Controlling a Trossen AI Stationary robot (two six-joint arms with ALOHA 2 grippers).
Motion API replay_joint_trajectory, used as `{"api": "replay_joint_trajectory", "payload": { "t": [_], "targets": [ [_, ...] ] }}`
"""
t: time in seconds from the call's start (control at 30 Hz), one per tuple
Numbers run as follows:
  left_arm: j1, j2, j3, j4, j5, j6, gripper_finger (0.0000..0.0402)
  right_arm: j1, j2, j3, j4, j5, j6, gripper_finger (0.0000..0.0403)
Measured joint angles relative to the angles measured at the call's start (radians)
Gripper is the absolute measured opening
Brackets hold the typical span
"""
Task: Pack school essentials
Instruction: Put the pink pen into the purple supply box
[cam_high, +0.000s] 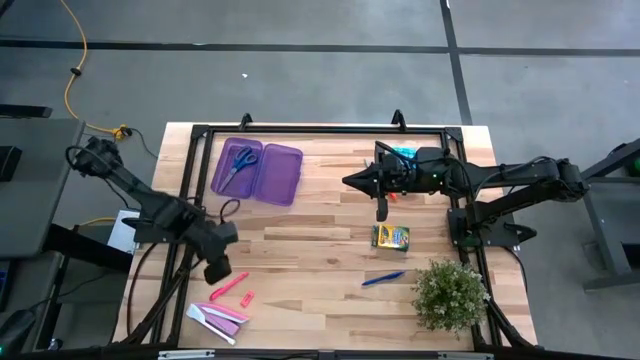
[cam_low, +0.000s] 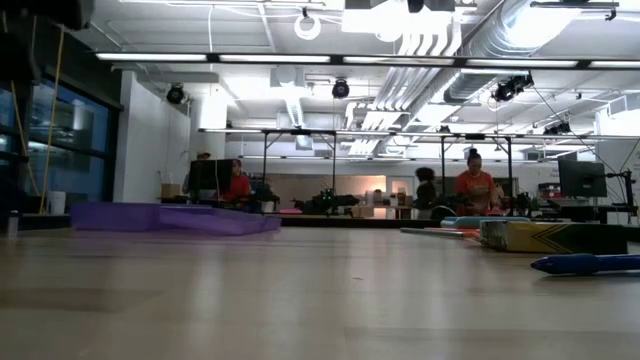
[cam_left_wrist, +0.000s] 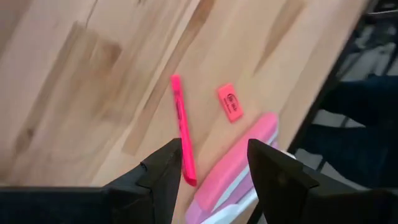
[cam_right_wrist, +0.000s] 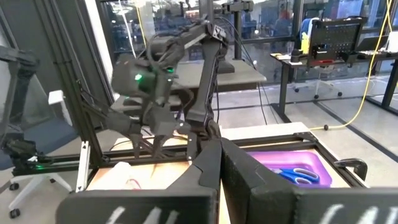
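My left gripper (cam_high: 218, 268) hovers open over the near-left part of the table, just above a pink marker (cam_left_wrist: 182, 127) that lies flat on the wood. A small pink piece (cam_left_wrist: 229, 102) lies beside the marker. The open purple case (cam_high: 257, 170) sits at the far left and holds the blue-handled scissors (cam_high: 238, 165). My right gripper (cam_high: 352, 181) is shut, held above the table's far middle and pointing toward the case (cam_right_wrist: 292, 165). The yellow-green crayon box (cam_high: 390, 237) and the blue pen (cam_high: 383, 278) lie flat on the right half.
A bushy green plant (cam_high: 450, 292) stands at the near right corner. A pink and white flat item (cam_high: 218, 318) lies at the near left edge. Small teal (cam_high: 403, 152) and red (cam_high: 390, 197) pieces lie under the right arm. People stand in the room beyond the table.
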Motion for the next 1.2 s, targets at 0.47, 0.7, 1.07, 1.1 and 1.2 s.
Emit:
{"api": "replay_joint_trajectory", "payload": {
  "t": [0.47,0.7,1.07,1.1,1.2],
  "targets": [
    [-0.132,0.315,-0.04,0.123,-0.012,-0.27,0.0173,0.0,0.0,-0.001,-0.057,0.0,0.007,0.0],
    [-0.135,0.427,-0.041,0.15,0.049,-0.289,0.0172,0.0,0.0,-0.001,-0.064,0.0,0.007,0.0],
    [-0.135,0.52,-0.041,0.217,0.035,-0.261,0.0172,0.0,0.0,-0.001,-0.076,0.0,0.007,0.0],
    [-0.136,0.528,-0.041,0.217,0.041,-0.26,0.0172,0.0,0.0,-0.001,-0.08,0.0,0.007,0.0],
    [-0.139,0.548,-0.04,0.229,0.052,-0.244,0.0172,0.0,0.0,-0.001,-0.084,0.0,0.007,0.0]
  ]
}}
